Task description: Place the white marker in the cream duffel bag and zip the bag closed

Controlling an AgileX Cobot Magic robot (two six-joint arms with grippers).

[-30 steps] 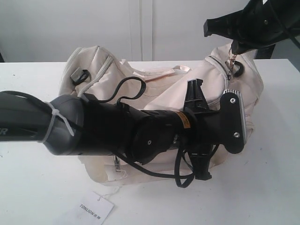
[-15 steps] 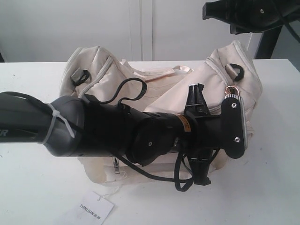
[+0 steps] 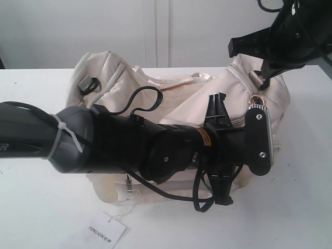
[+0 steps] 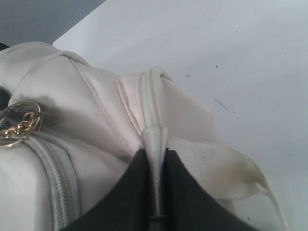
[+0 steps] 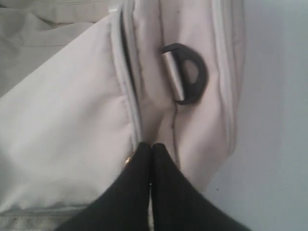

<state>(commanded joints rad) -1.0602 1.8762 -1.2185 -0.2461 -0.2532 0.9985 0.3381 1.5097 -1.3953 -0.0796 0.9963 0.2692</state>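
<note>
You are at the closing step, as far as these views let you judge: the white marker shows in none of them, so it is either inside the cream duffel bag [image 3: 176, 98] or hidden behind the arm, and you cannot confirm which. The bag lies on the desk [image 3: 295, 207] with its right end raised. Your left end effector [image 4: 155, 154] is clamped narrow on a piped ridge of cream fabric at that end, bracing the bag, with the gold pull ring [image 4: 17, 122] hanging just beside it. Your right end effector [image 5: 151, 145] hangs over the same end with its fingers pressed fully together, tips still in the air above the fabric beside the zip [image 5: 127, 82]. A gold glint shows below the tips, but you cannot tell whether anything is pinched. The stretch of zip in the right wrist view looks drawn shut; how far it runs closed elsewhere is hidden. The next move calls for getting hold of the pull and drawing it along the curved track while the left keeps the fabric taut. Watch the black D-ring [image 5: 187, 72] close to the track, and the satin strap handles [image 3: 197, 78] lying across the top. The left arm [image 3: 129, 145] and its loose cable [image 3: 145, 93] block most of the bag from outside. A paper hang tag [image 3: 106, 231] lies near the front edge, well clear.
</note>
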